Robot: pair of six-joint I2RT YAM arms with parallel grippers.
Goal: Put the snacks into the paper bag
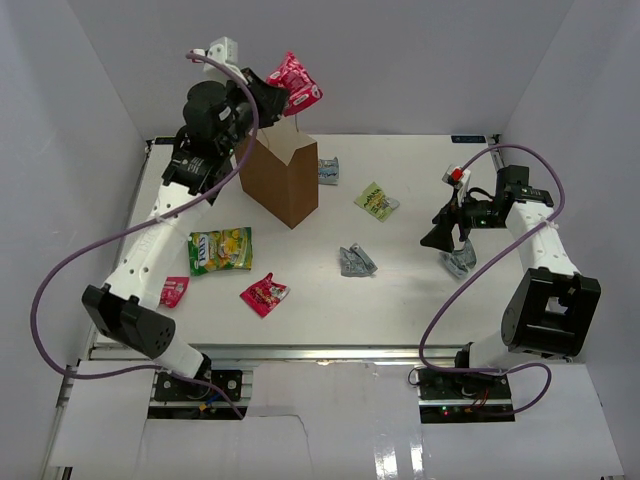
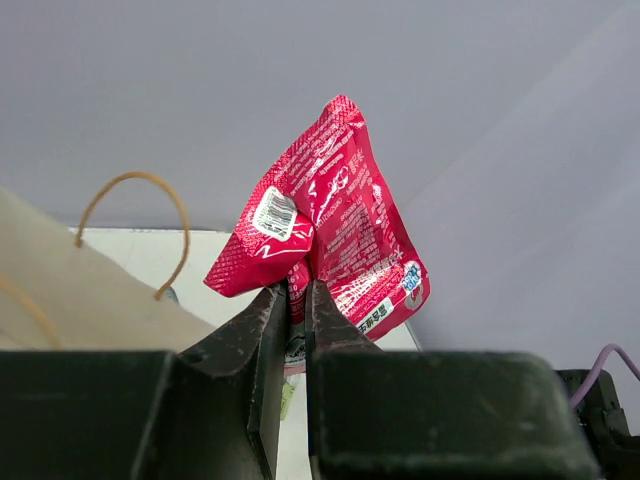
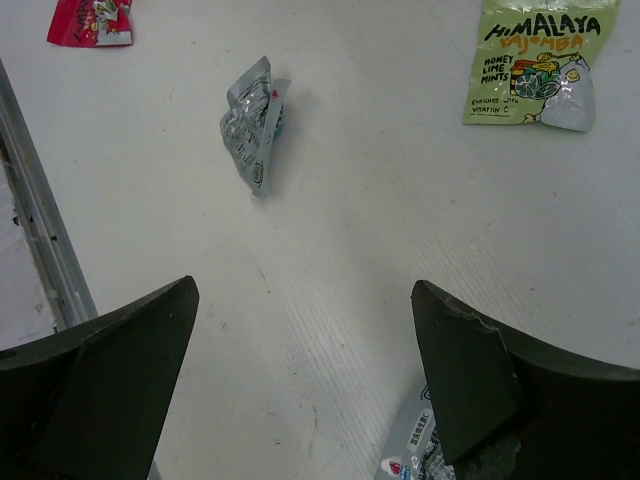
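Left claw: almost closed, its two fingers pinch the lower edge of the red-pink packet.
Red-pink packet: raised in the air at the far left, standing up from the claw, close to the open top of the paper bag but not inside it.
Paper bag: upright on the counter, far left, mouth open; a loop handle shows in the left wrist view.
Right claw: fingers wide apart, holding nothing, low over the right side of the counter.
Grey-blue packet: lies just beside the right claw, on its near side; whether they touch cannot be told.
Crumpled grey packet: middle of the counter, left of the right claw.
Pale blue packet: just right of the bag.
Mints packet: yellow-green, flat, between the bag and the right claw.
Large yellow-green packet: nearer than the bag, beside the left arm.
Red packet: near side, left of the middle.
Small pink packet: near left, partly hidden by the left arm.
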